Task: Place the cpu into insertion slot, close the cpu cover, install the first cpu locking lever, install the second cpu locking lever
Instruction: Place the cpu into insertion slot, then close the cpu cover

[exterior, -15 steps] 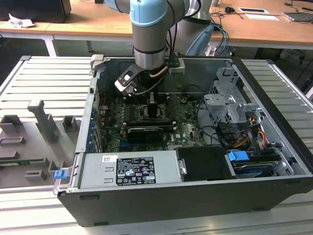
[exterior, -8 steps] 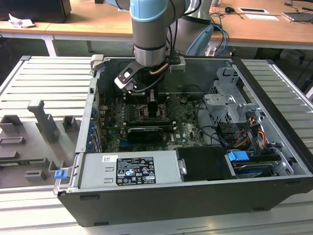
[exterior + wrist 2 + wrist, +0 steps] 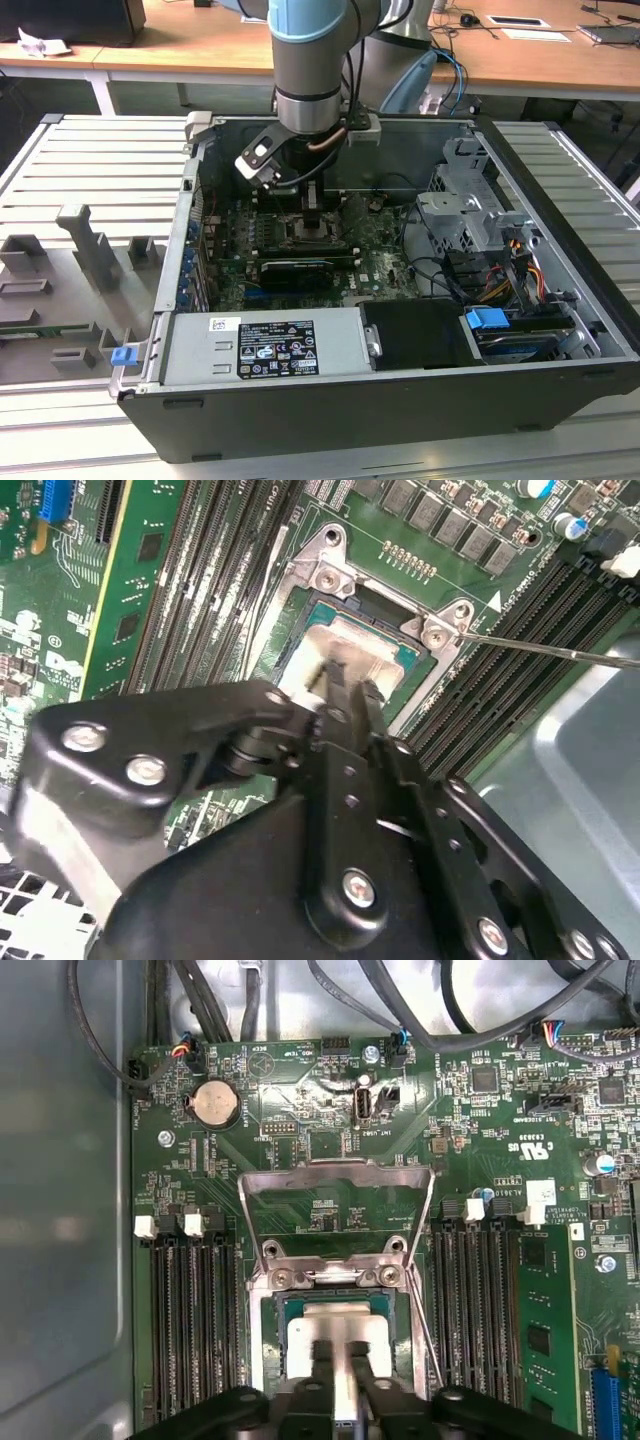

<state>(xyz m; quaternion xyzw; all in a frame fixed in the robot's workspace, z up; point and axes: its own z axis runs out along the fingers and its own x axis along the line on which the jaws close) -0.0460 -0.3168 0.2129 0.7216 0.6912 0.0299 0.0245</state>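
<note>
Cpu [image 3: 335, 1320] sits in the insertion slot [image 3: 270, 1350], cpu cover [image 3: 338, 1172] flipped up; gripper [image 3: 313, 215], mid-frame in the exterior view, is partly open, closing over it.

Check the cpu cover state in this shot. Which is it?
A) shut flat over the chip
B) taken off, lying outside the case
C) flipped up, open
C. In the first wrist view the cpu cover stands raised off the insertion slot, the board shows through its window, and the cpu lies uncovered in the slot.
</note>
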